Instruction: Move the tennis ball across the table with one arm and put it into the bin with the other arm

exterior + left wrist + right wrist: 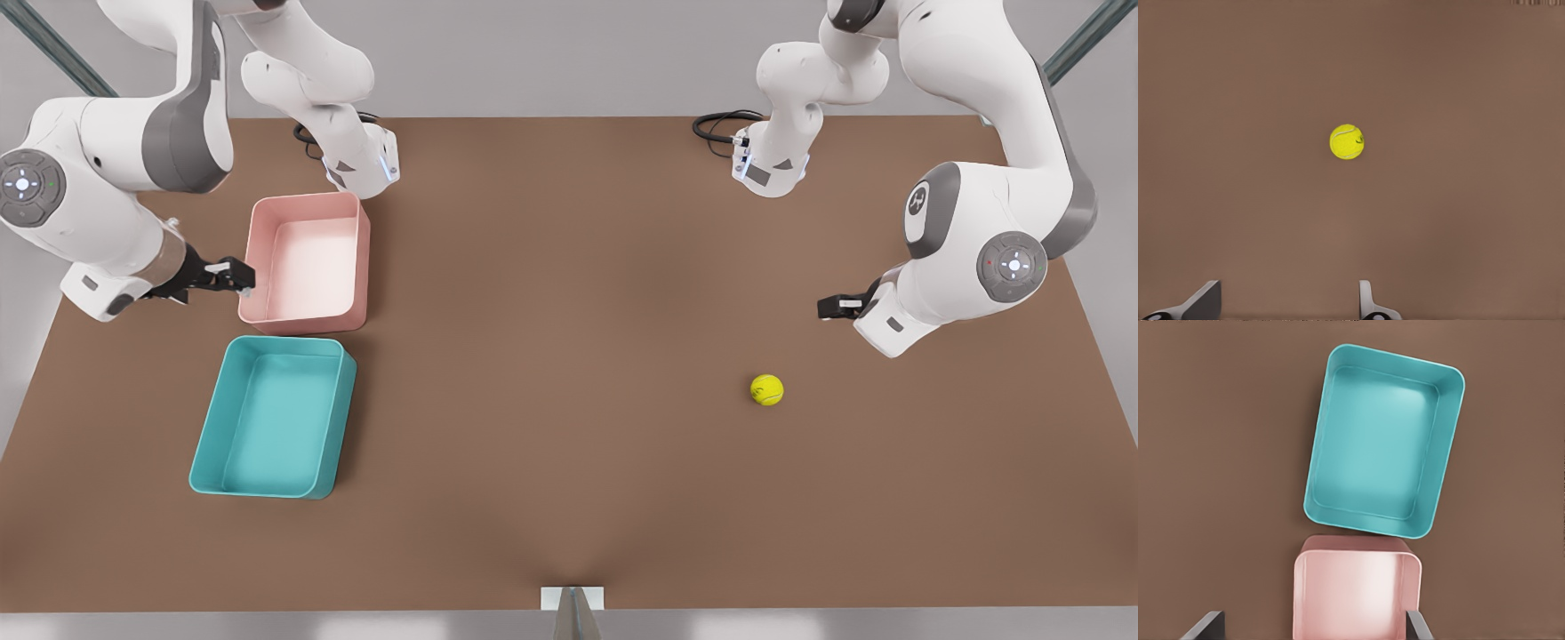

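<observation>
Nothing is done yet: I see tennis ball (766,389) untouched on the desk, far from bin (271,418), left gripper (833,307) and right gripper (233,275) both spread empty.

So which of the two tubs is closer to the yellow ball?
Neither by much, but the teal bin sits nearer the tennis ball than the pink tub, which lies farther back on the table.

Tennis ball (766,389) front view's right; bin (206,444) left — well apart
</observation>
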Robot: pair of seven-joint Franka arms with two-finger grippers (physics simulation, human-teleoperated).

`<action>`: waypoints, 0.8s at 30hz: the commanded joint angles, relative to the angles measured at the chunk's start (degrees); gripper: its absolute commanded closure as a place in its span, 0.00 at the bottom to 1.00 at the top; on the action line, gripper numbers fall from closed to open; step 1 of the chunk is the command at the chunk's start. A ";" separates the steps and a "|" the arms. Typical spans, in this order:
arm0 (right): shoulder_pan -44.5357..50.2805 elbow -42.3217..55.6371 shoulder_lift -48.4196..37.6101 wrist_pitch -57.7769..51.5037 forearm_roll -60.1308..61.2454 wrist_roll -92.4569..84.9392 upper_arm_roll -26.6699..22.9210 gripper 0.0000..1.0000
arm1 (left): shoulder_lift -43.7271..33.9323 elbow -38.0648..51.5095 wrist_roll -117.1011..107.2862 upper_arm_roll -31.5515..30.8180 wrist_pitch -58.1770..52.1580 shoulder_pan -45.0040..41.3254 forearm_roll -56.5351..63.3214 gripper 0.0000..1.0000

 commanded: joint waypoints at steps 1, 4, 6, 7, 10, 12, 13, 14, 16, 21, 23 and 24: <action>0.62 -0.16 -0.51 1.44 -0.49 7.81 0.02 0.00 | 0.02 0.05 -2.56 0.00 0.08 0.00 -0.05 0.00; 1.24 1.69 2.83 -2.08 -0.31 8.69 -0.25 0.00 | 2.56 0.75 -1.69 0.00 0.17 0.09 0.12 0.33; 1.68 1.25 3.36 -1.46 -1.11 9.21 0.02 0.00 | 10.92 4.80 9.29 0.00 3.85 0.44 0.30 0.79; 1.59 0.54 4.15 -1.37 -0.58 9.13 0.02 0.00 | 12.42 4.10 17.72 0.00 11.66 0.53 0.13 0.79; 0.89 7.04 8.46 -4.53 2.84 8.51 -1.04 0.00 | 16.10 -1.18 60.68 0.00 27.94 1.41 -1.11 0.79; 0.89 7.49 9.07 -5.06 2.85 8.34 -1.30 0.00 | 17.60 -3.55 71.53 0.00 28.20 1.41 1.36 0.79; 0.89 7.66 9.34 -5.06 3.11 8.25 -2.09 0.00 | 18.83 -4.52 81.17 0.09 28.38 1.84 1.53 0.79; 0.89 7.84 9.69 -4.98 3.11 8.25 -2.09 0.00 | 19.45 -5.13 89.70 0.09 29.17 2.81 1.27 0.79; 0.89 10.12 11.36 -4.98 3.02 8.16 -3.15 0.00 | 19.80 -7.77 99.82 0.26 33.82 2.81 1.53 0.79; 1.15 11.62 13.38 -4.98 2.94 8.25 -3.15 0.00 | 20.07 -16.91 107.39 0.70 43.85 2.99 5.31 0.79; 1.15 11.71 13.38 -4.89 2.85 8.25 -3.24 0.00 | 19.80 -17.70 106.95 1.05 43.85 3.17 5.22 0.79; 1.15 11.71 13.56 -4.63 2.76 8.07 -3.24 0.00 | 19.89 -17.44 108.79 2.81 43.94 3.08 5.49 0.79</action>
